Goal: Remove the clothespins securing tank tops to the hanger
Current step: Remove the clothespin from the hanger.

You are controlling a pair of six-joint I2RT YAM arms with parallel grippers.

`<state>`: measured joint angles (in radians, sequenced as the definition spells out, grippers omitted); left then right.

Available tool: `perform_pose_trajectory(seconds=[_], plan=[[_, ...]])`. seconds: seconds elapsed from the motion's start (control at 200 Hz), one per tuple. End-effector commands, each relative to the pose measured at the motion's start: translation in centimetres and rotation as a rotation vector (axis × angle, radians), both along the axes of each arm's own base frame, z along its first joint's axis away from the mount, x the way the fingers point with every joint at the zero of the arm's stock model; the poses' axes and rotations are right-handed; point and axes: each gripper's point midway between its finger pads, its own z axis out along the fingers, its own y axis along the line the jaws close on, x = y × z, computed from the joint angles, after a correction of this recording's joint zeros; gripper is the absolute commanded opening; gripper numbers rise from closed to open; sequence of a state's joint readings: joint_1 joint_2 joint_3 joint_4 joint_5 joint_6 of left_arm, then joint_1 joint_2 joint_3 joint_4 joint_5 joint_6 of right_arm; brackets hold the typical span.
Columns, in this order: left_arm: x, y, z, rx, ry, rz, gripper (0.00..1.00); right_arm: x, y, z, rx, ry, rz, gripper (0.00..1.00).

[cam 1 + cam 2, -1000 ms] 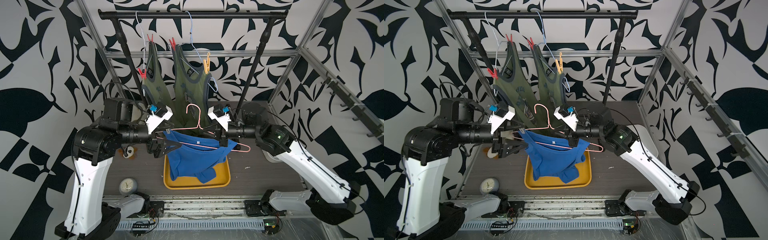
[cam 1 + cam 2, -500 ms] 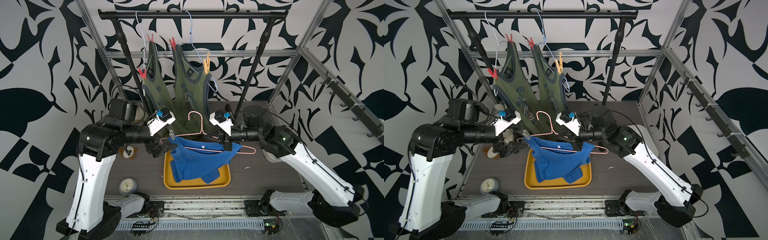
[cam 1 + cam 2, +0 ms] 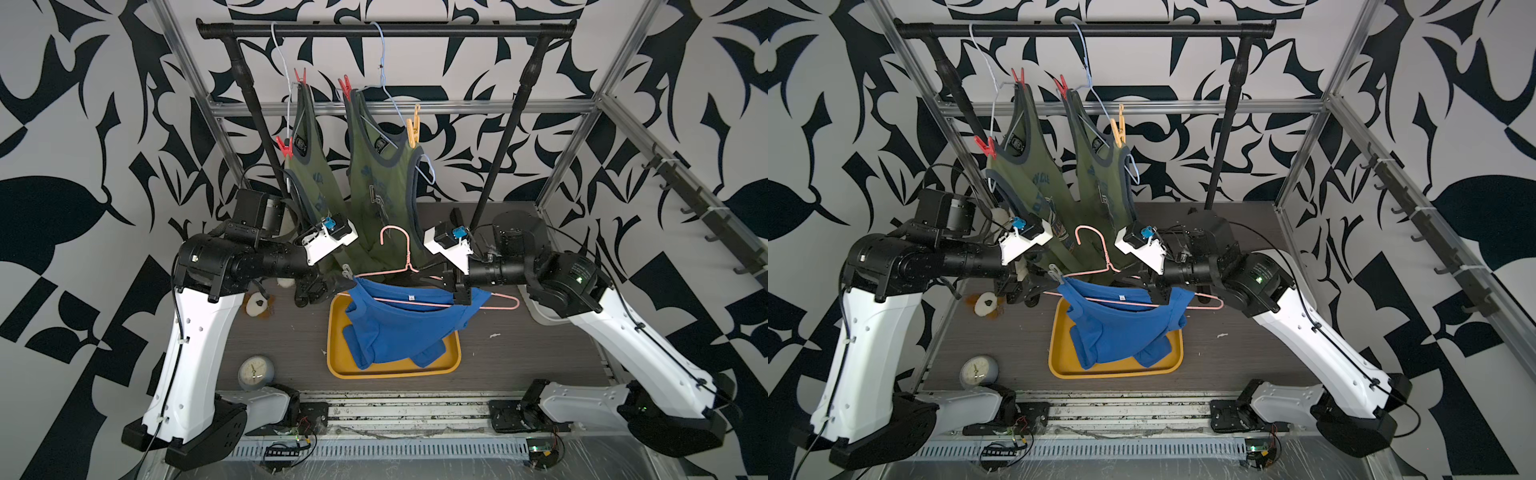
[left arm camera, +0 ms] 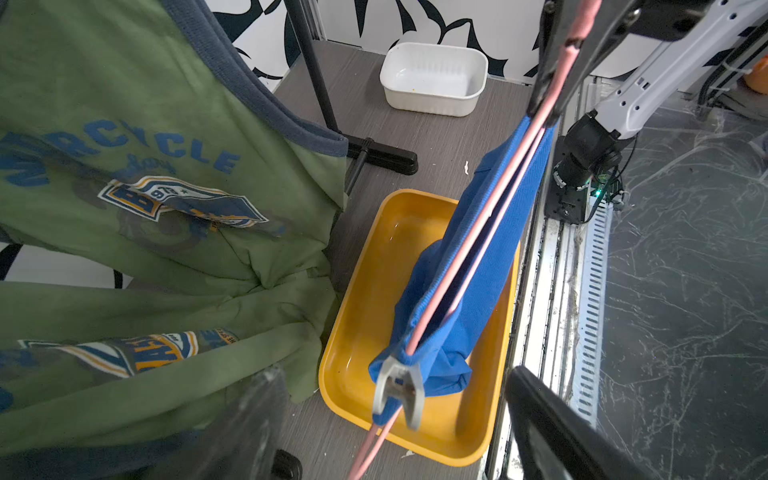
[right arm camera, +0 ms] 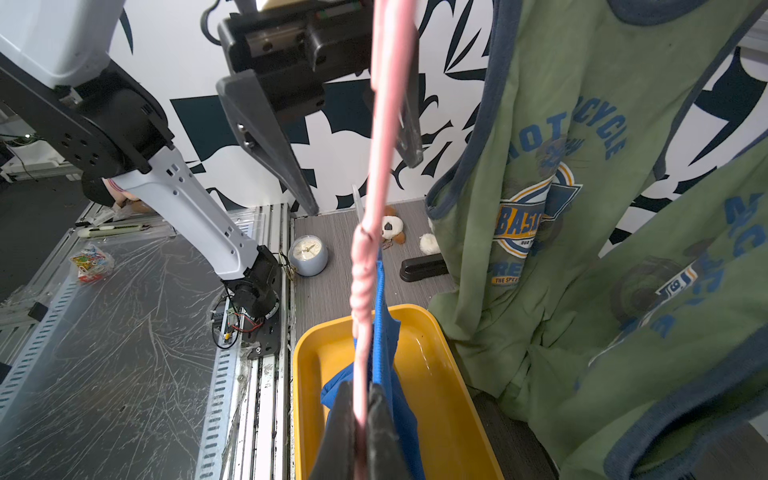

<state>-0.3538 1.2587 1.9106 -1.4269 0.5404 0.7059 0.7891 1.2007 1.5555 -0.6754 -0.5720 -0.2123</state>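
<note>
Table [image 3: 519, 365]: grey wood-grain top. Yellow tray [image 3: 332, 332] just off centre toward 6 o'clock. Round grey clock [image 3: 255, 372] at 7 o'clock, front edge. Plush toy [image 3: 257, 305] at 9 o'clock. White tub [image 4: 434, 79] at 3 o'clock. Black rack foot [image 4: 382, 157] toward 12 o'clock. White scrap [image 3: 494, 334] at 4 o'clock

Two olive tops [image 3: 316, 183] [image 3: 380, 187] hang on the rail [image 3: 382, 30], pinned by red clothespins [image 3: 300, 77] [image 3: 344, 86] [image 3: 284, 146] and a yellow clothespin [image 3: 412, 126]. The blue top [image 3: 399, 328] drapes from a tilted pink hanger [image 3: 407, 266], its lower end bunched in the tray [image 3: 334, 357]. A grey clothespin [image 4: 398, 388] clips one shoulder.
</note>
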Motion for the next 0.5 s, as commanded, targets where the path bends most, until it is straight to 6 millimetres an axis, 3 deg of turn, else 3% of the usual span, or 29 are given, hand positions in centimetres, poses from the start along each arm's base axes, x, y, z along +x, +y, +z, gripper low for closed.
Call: perform_pose_trajectory(seconds=[0.0,0.18,0.21,0.495], plan=[[-0.8,-0.4,0.0,-0.013,0.027,-0.041,0.86,-1.0,-0.6,3.5,0.079,-0.080,0.024,0.00],[-1.2,-0.6,0.2,-0.032,0.032,-0.065,0.64,-1.1,-0.6,3.5,0.076,-0.076,0.026,0.00],[-0.4,-1.0,-0.4,-0.024,0.063,-0.066,0.63,-1.1,-0.6,3.5,0.075,-0.077,0.025,0.00],[-0.8,-1.1,-0.9,-0.019,0.089,-0.088,0.73,-1.1,-0.8,3.8,0.077,-0.088,0.019,0.00]])
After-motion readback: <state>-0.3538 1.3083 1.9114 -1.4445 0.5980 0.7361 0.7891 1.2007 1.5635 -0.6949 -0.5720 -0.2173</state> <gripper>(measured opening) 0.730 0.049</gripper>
